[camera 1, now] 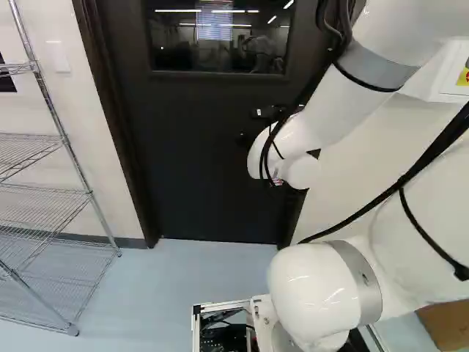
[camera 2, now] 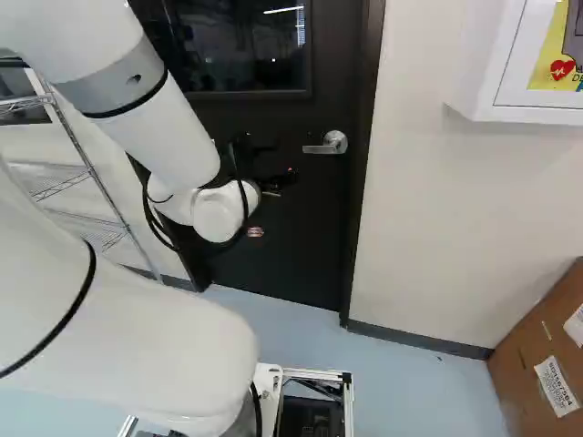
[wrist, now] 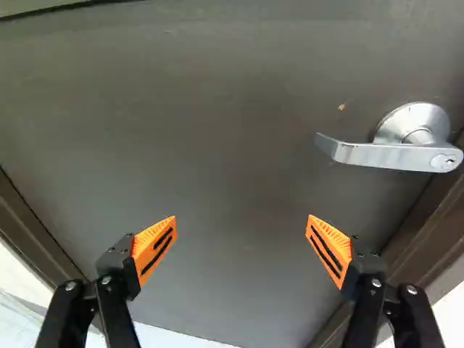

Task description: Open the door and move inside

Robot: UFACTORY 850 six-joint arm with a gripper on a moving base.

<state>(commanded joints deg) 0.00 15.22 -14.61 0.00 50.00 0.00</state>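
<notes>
1. Two orange-padded fingers (wrist: 155,248) of the gripper (camera 2: 281,162) stand wide apart with nothing between their pads, neither one touching the door (wrist: 239,167)
2. The silver lever handle (wrist: 391,154) lies ahead of the gripper and off to one side, past the tip of the nearer finger and apart from it, its free end pointing in toward the door's middle; in the right base view it shows to the right of the gripper
3. The dark door sits closed in its frame (camera 2: 361,182), with a window (camera 2: 241,45) above the handle
4. A keyhole (wrist: 449,161) shows on the lever
5. A white wall cabinet (camera 2: 510,64) at the right of the right base view bears a yellow label (camera 2: 545,73) with a red heart
6. Below it, the cardboard box (camera 2: 533,364) carries white printed labels (camera 2: 556,386)
7. Wire shelving (camera 1: 44,194) stands at the left of the left base view
</notes>
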